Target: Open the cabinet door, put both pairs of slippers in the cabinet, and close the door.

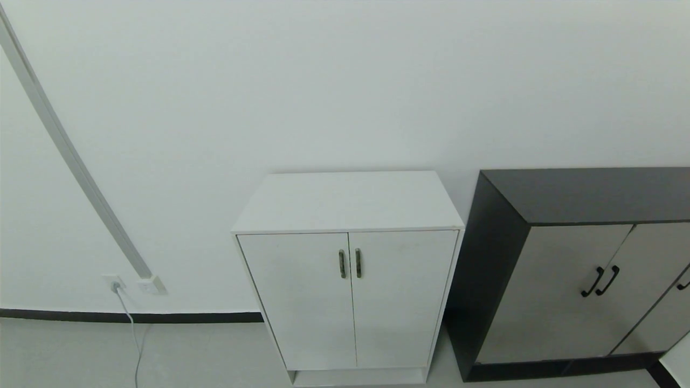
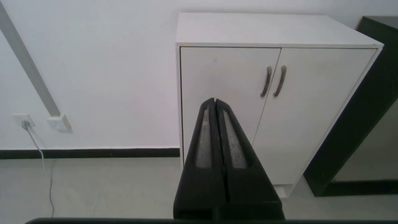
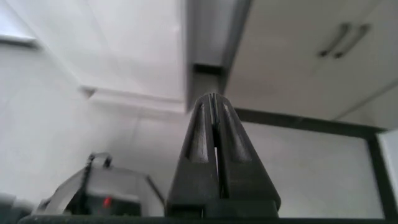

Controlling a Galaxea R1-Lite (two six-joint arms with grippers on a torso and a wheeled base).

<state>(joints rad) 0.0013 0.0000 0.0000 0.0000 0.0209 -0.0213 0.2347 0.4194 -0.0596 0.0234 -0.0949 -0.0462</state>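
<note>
A white two-door cabinet (image 1: 350, 291) stands against the wall, both doors shut, with two dark vertical handles (image 1: 350, 263) side by side at the middle. The same cabinet (image 2: 273, 93) lies ahead of my left gripper (image 2: 215, 102), whose fingers are pressed together with nothing between them; it is well short of the doors. My right gripper (image 3: 213, 99) is shut and empty too, well above the floor and back from the dark cabinet (image 3: 298, 56).
A black cabinet with grey doors (image 1: 582, 280) stands just right of the white one. A wall socket with a cable (image 1: 114, 283) and a slanted cable duct (image 1: 64, 145) are at the left. Open grey floor (image 1: 161, 355) lies in front.
</note>
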